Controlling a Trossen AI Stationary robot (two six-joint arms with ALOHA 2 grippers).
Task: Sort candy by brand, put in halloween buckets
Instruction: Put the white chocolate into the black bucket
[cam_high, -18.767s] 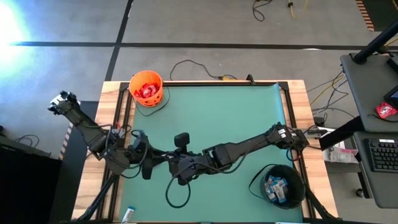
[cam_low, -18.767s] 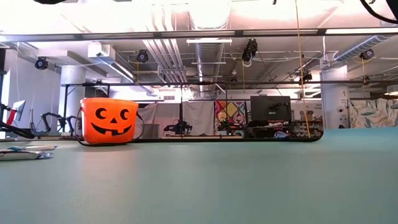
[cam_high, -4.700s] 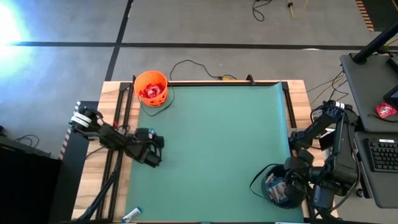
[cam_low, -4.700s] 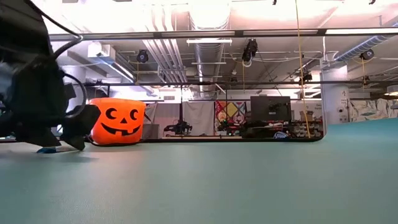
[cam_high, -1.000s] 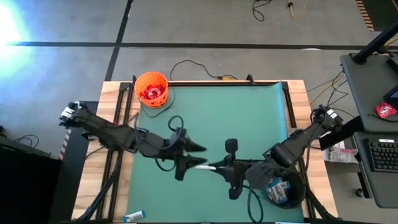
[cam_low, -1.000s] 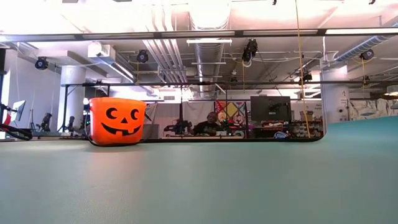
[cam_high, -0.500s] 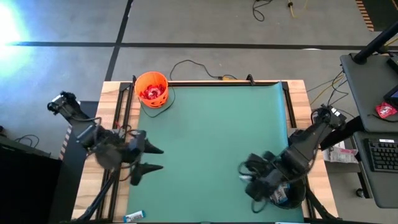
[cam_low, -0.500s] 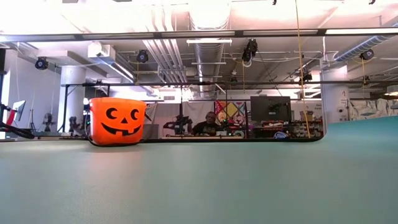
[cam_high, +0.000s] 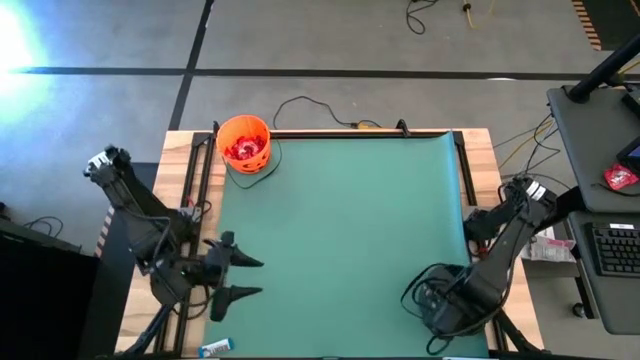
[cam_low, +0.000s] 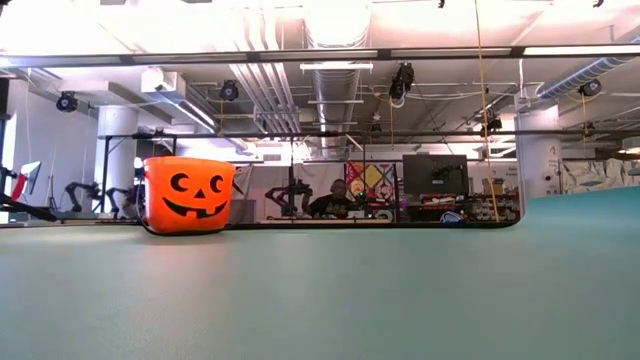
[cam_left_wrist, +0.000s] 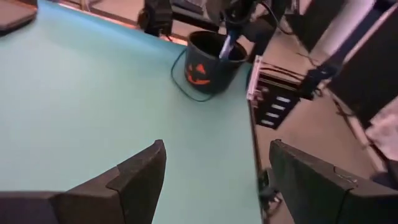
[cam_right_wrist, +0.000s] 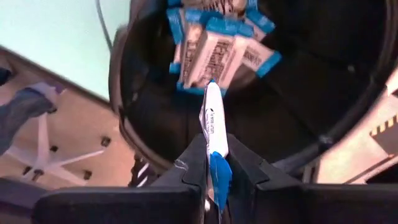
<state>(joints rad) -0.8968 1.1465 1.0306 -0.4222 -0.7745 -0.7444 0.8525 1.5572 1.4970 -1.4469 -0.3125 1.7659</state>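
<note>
The orange bucket (cam_high: 243, 143) (cam_low: 188, 195) stands at the table's far left corner with red candy (cam_high: 240, 148) inside. The black bucket (cam_left_wrist: 208, 65) (cam_high: 422, 312) sits at the near right corner, and several blue-and-white bars (cam_right_wrist: 214, 46) lie in it. Above its mouth, my right gripper (cam_right_wrist: 214, 169) (cam_high: 445, 300) points down, shut on one more blue-and-white bar (cam_right_wrist: 212, 124) (cam_left_wrist: 225, 45). My left gripper (cam_high: 244, 278) (cam_left_wrist: 217, 168) is open and bare above the mat's near left part. One blue-and-white bar (cam_high: 214, 346) lies at the near left edge. My right gripper pinches the bar's blue end (cam_right_wrist: 219, 173) between its two fingers. The bar runs on along the fingers and sticks out past their tips. The fingers come from above, pointing down. The bar hangs nearly upright over the black bucket's mouth, clear of the bars inside.
The green mat (cam_high: 350, 230) lies bare between the two buckets. A dark frame and wooden border (cam_high: 478, 190) edge the table. A cable (cam_high: 310, 105) runs along the far edge. The room beyond the far edge (cam_low: 330, 200) holds equipment and a seated person.
My left gripper has drawn back from the table's middle toward the near left. My right gripper has carried the blue-and-white bar from the middle toward the near right corner. It has turned and tipped from nearly level to pointing down over the black bucket.
</note>
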